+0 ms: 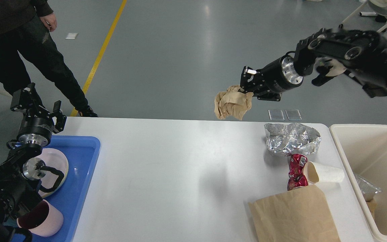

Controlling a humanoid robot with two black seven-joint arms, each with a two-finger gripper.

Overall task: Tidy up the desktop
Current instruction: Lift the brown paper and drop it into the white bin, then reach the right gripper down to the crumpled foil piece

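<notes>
Right hand [246, 88]: clenched on crumpled brown paper [231, 103], raised above the counter's [166, 161] far edge.
Left hand [36, 101]: released, over blue tray [79, 188].

You've got white desktop [180, 161], matte, rounded corners. Left edge: blue tray [82, 174] sits on it, overhanging twd your left. Right side, far to near: crumpled foil [292, 138], red shiny wrapper [297, 172] just below foil, white paper cup [326, 173] on its side touching wrapper, flat brown paper bag [294, 215] at near edge, overlapping wrapper's lower end. Center bare, faint shadow only.
</notes>
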